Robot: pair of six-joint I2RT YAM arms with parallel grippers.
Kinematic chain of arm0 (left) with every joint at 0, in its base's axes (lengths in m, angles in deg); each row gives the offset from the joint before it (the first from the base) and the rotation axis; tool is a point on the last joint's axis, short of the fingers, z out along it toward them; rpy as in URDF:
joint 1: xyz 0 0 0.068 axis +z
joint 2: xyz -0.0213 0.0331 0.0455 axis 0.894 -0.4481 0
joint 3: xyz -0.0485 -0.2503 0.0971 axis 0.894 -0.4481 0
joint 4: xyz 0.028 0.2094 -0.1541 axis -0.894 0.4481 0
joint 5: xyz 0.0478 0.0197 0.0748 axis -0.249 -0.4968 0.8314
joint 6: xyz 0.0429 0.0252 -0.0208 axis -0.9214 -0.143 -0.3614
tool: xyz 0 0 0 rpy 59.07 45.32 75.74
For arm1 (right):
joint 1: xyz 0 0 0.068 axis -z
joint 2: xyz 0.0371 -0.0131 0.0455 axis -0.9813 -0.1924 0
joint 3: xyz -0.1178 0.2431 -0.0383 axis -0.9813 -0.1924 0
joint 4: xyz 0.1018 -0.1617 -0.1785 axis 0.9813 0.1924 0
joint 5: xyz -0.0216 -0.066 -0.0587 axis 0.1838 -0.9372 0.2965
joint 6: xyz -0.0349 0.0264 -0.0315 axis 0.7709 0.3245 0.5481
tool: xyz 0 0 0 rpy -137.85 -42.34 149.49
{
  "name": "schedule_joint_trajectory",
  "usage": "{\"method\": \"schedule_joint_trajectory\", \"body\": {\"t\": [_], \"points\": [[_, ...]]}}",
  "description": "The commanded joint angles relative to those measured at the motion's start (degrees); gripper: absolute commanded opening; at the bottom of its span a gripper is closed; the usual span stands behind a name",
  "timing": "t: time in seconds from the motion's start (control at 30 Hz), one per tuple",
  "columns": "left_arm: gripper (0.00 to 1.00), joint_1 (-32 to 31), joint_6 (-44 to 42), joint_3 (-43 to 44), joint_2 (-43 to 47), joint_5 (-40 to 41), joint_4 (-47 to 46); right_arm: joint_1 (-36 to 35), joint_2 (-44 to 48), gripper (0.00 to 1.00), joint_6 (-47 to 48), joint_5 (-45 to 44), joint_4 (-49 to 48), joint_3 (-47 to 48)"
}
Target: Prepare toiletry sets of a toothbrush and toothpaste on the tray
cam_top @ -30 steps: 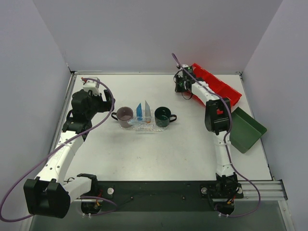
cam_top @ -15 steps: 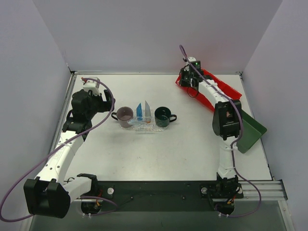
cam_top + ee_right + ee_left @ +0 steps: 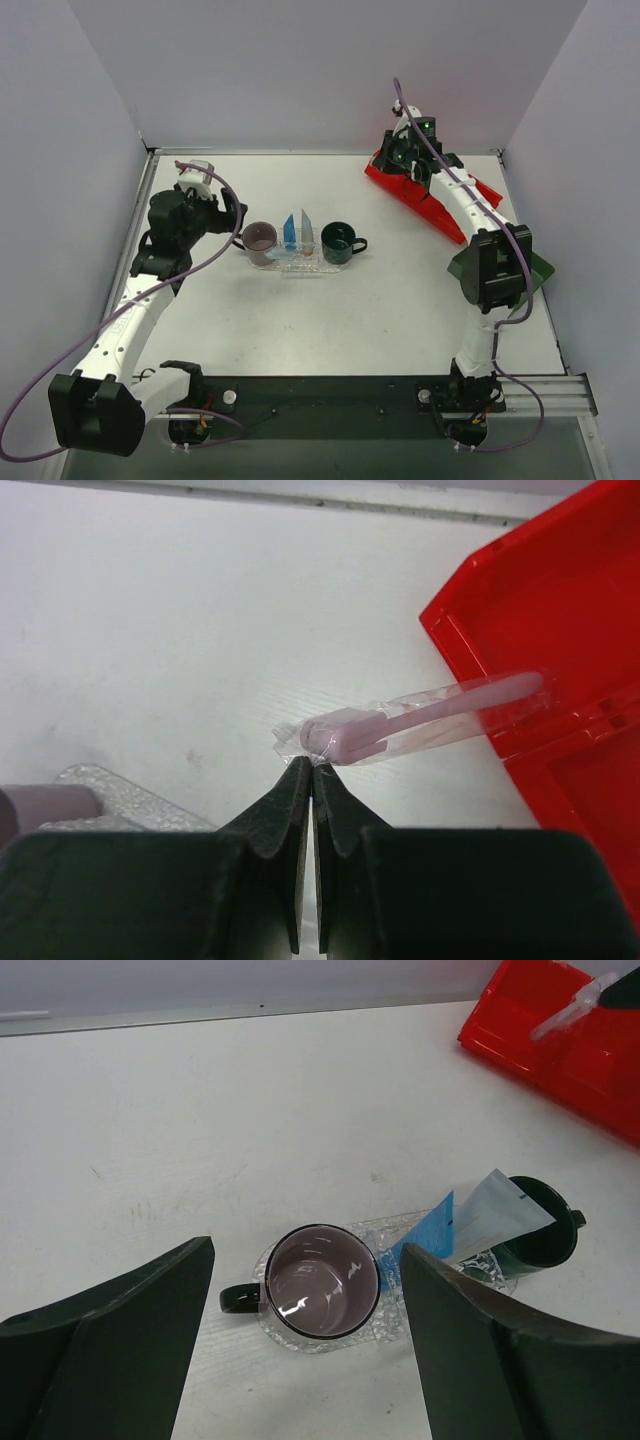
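Right gripper [image 3: 312,772]: fingertips pressed together on the end of the clear wrapping of one pale toothbrush [image 3: 420,723], which sticks out sideways, its far end above the red bin [image 3: 560,630].
Right wrist view: the only one that shows the pinch up close; the toothbrush is held clear of the table.
Left wrist view: catches the same toothbrush at far right, over the bin.
Top view: the toothbrush is too small to make out.
Left gripper [image 3: 308,1253]: fingers spread wide, nothing between them, hanging left of the tray [image 3: 300,266].
Tray: centre of the table, well apart from the toothbrush.
Count: two tubes, blue tube [image 3: 425,1238] and white tube [image 3: 495,1215], upright together mid-tray; one mauve cup [image 3: 320,1285] at its left end; one dark green mug [image 3: 540,1242] at its right end.
Arms: right stretched to the far right corner; left bent, aimed at the tray.
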State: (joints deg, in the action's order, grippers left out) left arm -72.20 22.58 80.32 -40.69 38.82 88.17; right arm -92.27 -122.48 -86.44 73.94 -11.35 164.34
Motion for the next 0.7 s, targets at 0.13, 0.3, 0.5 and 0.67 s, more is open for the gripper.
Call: {"method": "schedule_joint_trajectory", "body": {"t": [0.13, 0.3, 0.5, 0.67], "points": [[0.84, -1.9, -2.2, -0.6, 3.5, -3.8, -6.1, 0.1, 13.1, 0.0, -3.3, 5.0, -5.4, -6.7], [0.83, -4.2, -3.4, -1.3, 5.5, -5.5, -7.2, -0.8, 19.4, 0.0, -6.5, 8.2, -5.3, -10.8], [0.82, -8.2, -4.8, -2.8, 9.8, -6.3, -9.4, -6.6, 33.6, 0.0, -8.6, 6.0, -8.9, -21.8], [0.82, -14.0, -6.7, -4.7, 13.4, -7.8, -11.4, -14.0, 45.2, 0.0, -10.8, 4.1, -6.3, -27.9]]}}
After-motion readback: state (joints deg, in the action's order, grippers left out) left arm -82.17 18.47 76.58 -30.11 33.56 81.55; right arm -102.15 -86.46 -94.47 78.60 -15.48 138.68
